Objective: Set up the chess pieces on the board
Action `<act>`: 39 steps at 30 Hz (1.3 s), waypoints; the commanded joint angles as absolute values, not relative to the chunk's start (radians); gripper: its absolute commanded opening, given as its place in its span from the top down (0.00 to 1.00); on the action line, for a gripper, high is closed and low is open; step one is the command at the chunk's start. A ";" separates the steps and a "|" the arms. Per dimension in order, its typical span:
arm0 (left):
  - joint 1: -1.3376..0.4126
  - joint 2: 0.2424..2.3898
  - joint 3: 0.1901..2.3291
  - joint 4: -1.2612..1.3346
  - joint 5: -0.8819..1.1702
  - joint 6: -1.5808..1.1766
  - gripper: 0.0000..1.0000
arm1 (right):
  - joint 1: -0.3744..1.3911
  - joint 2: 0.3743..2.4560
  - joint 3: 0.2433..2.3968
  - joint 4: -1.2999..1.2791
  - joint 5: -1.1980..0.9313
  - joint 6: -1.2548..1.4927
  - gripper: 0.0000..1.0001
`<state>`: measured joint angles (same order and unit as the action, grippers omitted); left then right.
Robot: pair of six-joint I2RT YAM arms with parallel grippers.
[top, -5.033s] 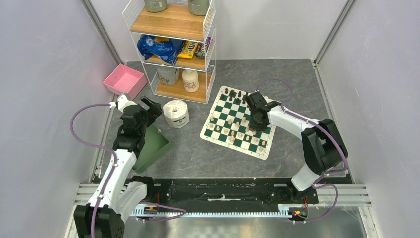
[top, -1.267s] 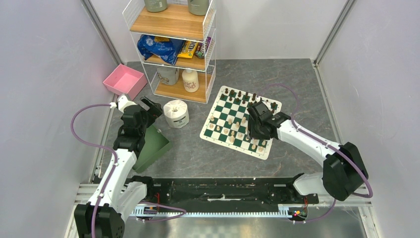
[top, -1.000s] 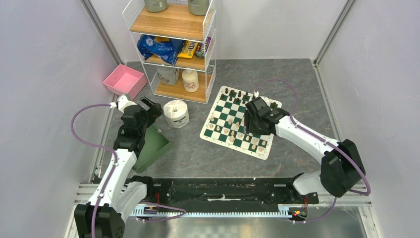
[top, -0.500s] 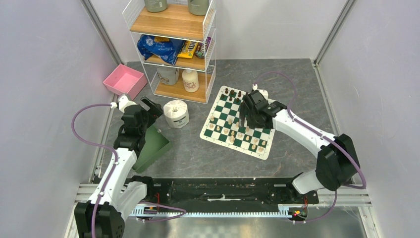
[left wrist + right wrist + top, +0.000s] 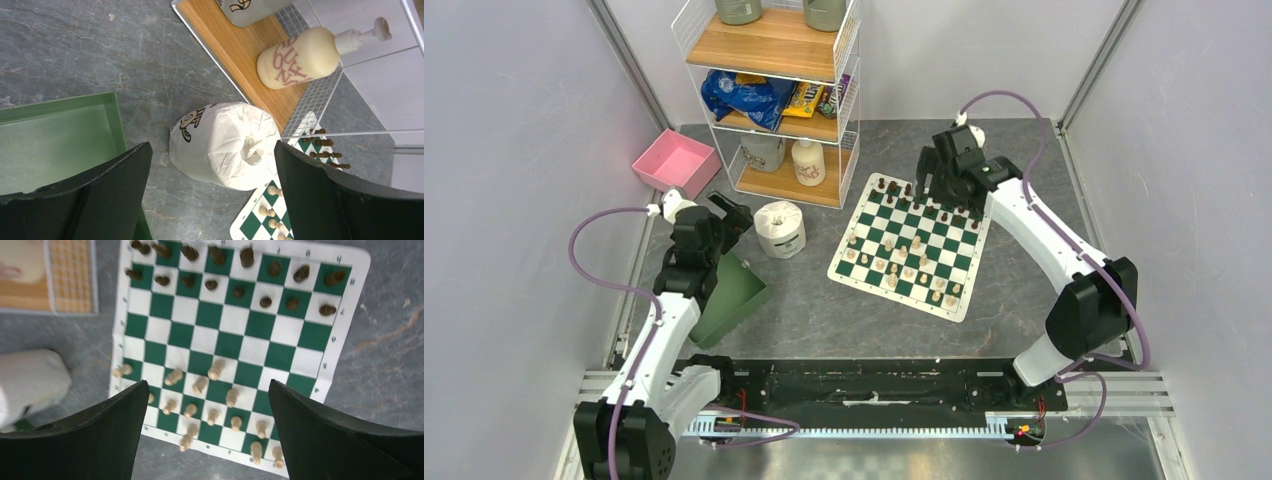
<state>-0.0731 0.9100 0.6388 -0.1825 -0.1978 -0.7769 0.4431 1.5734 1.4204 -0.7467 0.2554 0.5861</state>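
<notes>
The board [image 5: 904,215] lies right of centre on the grey table. Dark chess pieces [image 5: 894,187] fill its two far rows and cream chess pieces [image 5: 894,268] crowd its near rows. My right gripper [image 5: 931,185] hangs open and empty high over the board's far edge. In the right wrist view the whole board [image 5: 240,335] shows below the right gripper [image 5: 208,385], with dark pieces [image 5: 212,284] at the top and cream pieces [image 5: 231,397] lower down. My left gripper [image 5: 729,212] is open and empty beside the toilet roll [image 5: 780,229].
A green bin [image 5: 734,290] sits under the left arm, and a pink bin [image 5: 674,162] lies behind it. A wire shelf [image 5: 774,100] with bottles and snack bags stands at the back. In the left wrist view the toilet roll [image 5: 225,145] lies between the fingers' line of sight.
The right gripper opened over the cream rows, then rose and swung back to the board's far edge. The left arm has not moved.
</notes>
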 commanded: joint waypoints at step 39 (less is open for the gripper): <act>-0.069 0.884 0.605 -0.095 -0.116 -0.730 0.02 | 0.379 1.747 1.474 -0.681 -0.174 0.395 0.41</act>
<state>-0.0734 0.9031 0.5819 -0.0963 -0.0784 -0.7776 0.3775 1.7206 1.4322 -0.7166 -0.0731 0.4145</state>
